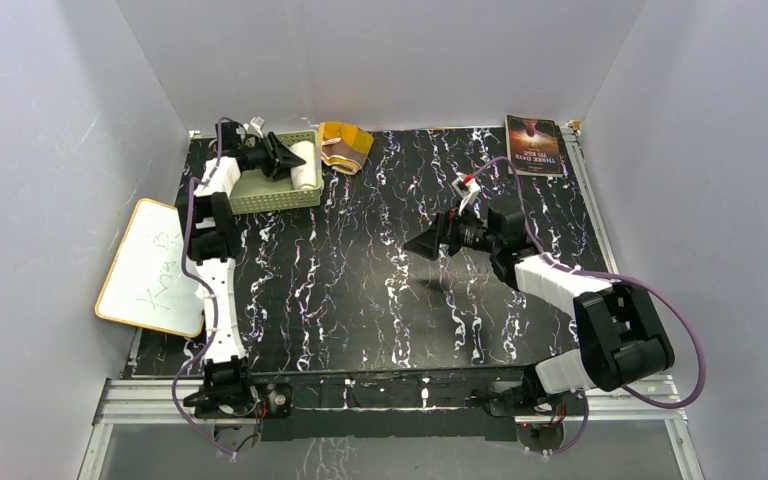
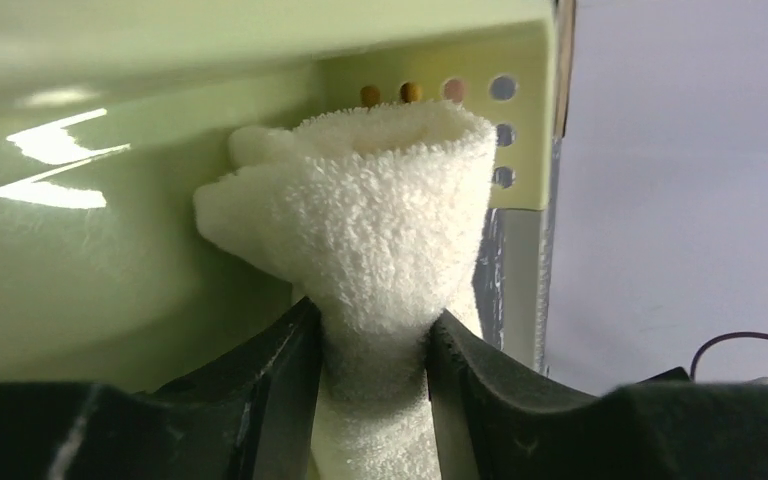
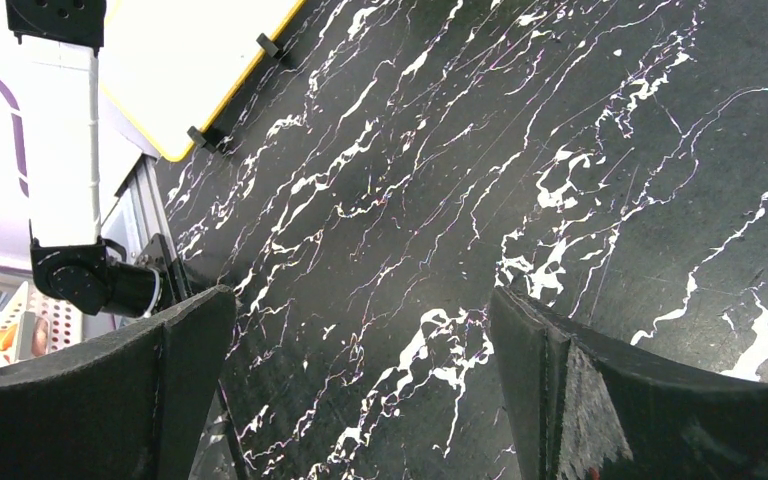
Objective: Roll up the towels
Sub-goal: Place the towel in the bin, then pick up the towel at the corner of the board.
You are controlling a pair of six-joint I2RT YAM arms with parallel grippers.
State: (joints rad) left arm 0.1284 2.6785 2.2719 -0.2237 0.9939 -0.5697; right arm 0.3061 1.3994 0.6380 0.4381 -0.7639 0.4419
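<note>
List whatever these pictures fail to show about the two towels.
White towel: its lower end is cut off by the left wrist view's bottom edge, below the left gripper's hold. In the top view the gripper covers part of it.
Brown towel: it lies folded flat in the top view, with its underside hidden.
</note>
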